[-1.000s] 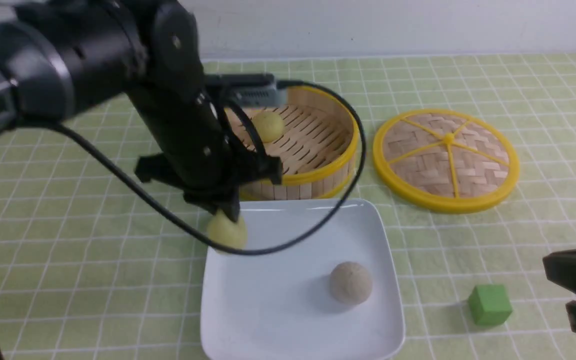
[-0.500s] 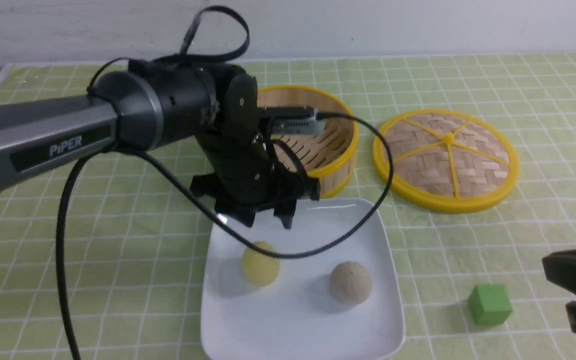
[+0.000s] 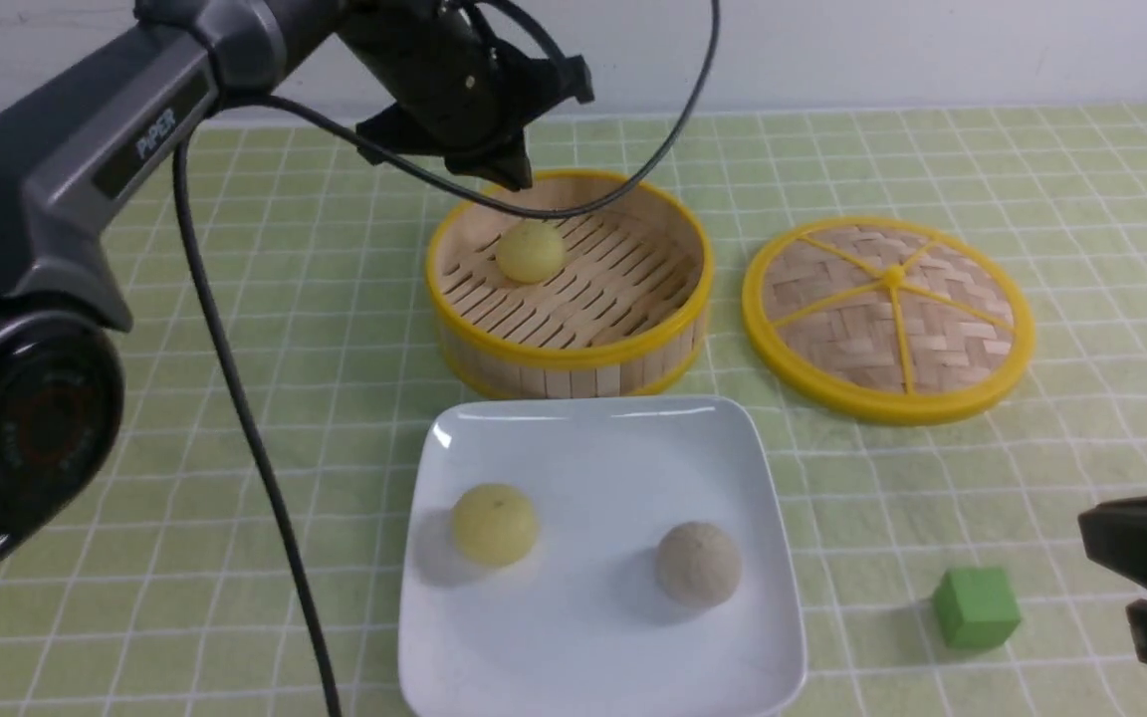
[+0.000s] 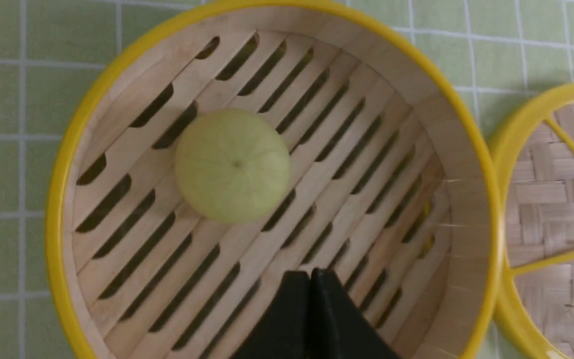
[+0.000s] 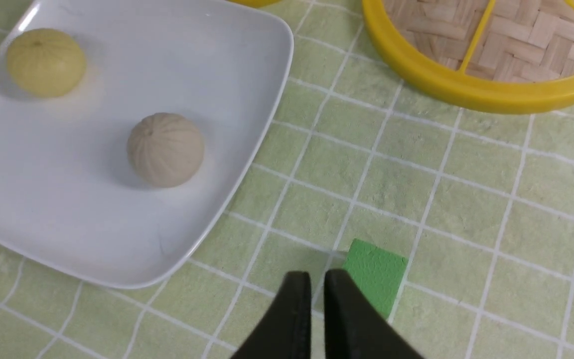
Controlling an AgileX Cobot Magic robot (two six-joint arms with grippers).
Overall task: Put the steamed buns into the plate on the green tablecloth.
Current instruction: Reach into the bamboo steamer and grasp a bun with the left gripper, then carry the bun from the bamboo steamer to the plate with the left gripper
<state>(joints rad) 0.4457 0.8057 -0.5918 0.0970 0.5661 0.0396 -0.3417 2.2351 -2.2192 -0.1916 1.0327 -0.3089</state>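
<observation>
Steamed buns [image 3: 494, 525] [image 3: 699, 564] [image 3: 531, 251]: two on plate [image 3: 593, 448], one in basket [image 3: 573, 352].

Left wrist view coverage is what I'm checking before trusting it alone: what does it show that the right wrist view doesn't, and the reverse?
Only the left wrist view: the steamer basket with one yellow bun inside. Only the right wrist view: the plate holding a second yellow bun and a greyish bun, plus the green cube. Both: the woven lid and the green tablecloth.
</observation>
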